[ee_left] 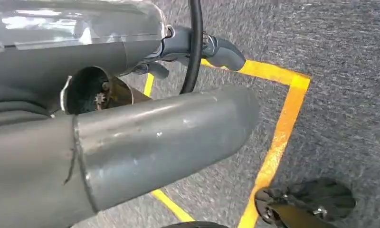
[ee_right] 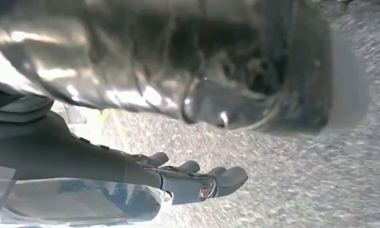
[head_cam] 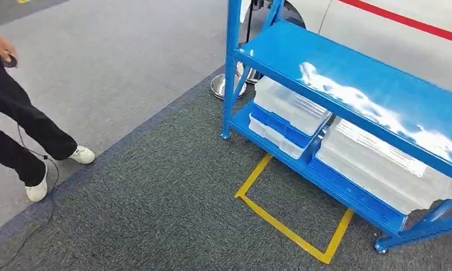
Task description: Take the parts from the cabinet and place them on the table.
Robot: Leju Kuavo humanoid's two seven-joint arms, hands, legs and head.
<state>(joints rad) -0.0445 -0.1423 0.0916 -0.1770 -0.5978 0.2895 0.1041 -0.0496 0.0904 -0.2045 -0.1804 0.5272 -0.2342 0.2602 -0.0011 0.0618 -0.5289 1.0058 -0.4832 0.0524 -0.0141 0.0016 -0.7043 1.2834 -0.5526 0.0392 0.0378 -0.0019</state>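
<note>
Grey carpet (head_cam: 156,197) fills my head view, and the blue steel cabinet (head_cam: 348,73) stands at two o'clock, its top shelf bare and glossy. On the lower shelf sit the parts bins: clear lidded boxes (head_cam: 382,169) over blue trays (head_cam: 280,125), one stack at one o'clock, a bigger one at three o'clock. That's where the task's things are, on the rack; no table in my views. A yellow taped square (head_cam: 291,228) marks the floor at five o'clock, just in front of the rack. A person (head_cam: 20,130) in dark trousers stands at nine o'clock.

My right hand (ee_right: 193,178) hangs released, fingers extended, holding nothing. My left hand (ee_left: 202,47) hangs over the tape; I can't tell whether it's clenched.

I judge this as the approach-to-cabinet stage: next calls for squaring up on that yellow mark, then reaching low.
</note>
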